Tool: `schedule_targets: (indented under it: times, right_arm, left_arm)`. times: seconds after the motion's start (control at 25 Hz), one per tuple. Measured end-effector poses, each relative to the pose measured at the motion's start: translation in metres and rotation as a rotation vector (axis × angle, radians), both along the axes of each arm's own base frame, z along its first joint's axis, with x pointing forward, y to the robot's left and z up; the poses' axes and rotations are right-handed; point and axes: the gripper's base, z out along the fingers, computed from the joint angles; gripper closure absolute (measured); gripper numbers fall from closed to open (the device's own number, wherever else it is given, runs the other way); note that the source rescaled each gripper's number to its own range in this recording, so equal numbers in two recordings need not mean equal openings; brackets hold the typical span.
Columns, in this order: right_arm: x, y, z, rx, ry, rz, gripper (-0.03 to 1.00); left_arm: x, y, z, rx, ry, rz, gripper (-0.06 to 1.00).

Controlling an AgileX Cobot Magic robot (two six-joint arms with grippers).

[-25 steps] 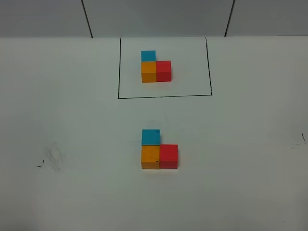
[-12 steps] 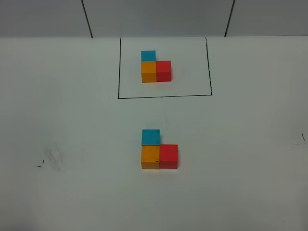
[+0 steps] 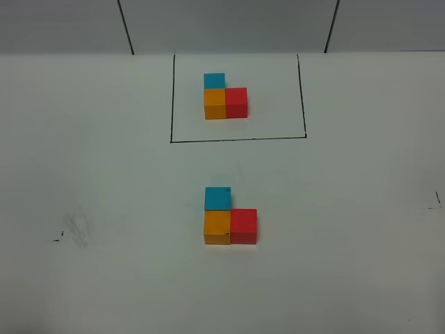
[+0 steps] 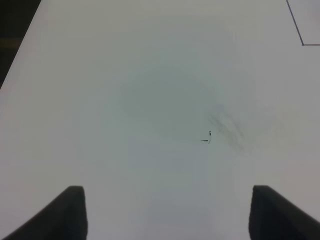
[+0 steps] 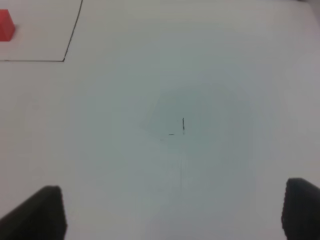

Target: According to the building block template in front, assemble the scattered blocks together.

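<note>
The building block template is an L of blue, orange and red cubes inside a black drawn rectangle at the back of the white table. The scattered blocks sit together nearer the front, touching in the same L: sky-blue behind orange, red to its right. Neither arm shows in the exterior view. My left gripper is open and empty over bare table. My right gripper is open and empty. The right wrist view catches the template's red cube at the picture's edge.
The white table has a grey smudge and small pen marks at the left and a small pen mark at the right. A grey panelled wall stands behind the table.
</note>
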Motion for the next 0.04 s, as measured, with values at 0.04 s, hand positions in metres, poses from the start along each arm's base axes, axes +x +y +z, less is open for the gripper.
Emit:
schedule_targets:
  times: [0.04]
  right_arm:
    - [0.0, 0.0, 0.0, 0.0, 0.0, 0.0, 0.12]
  left_arm:
    - [0.0, 0.0, 0.0, 0.0, 0.0, 0.0, 0.27]
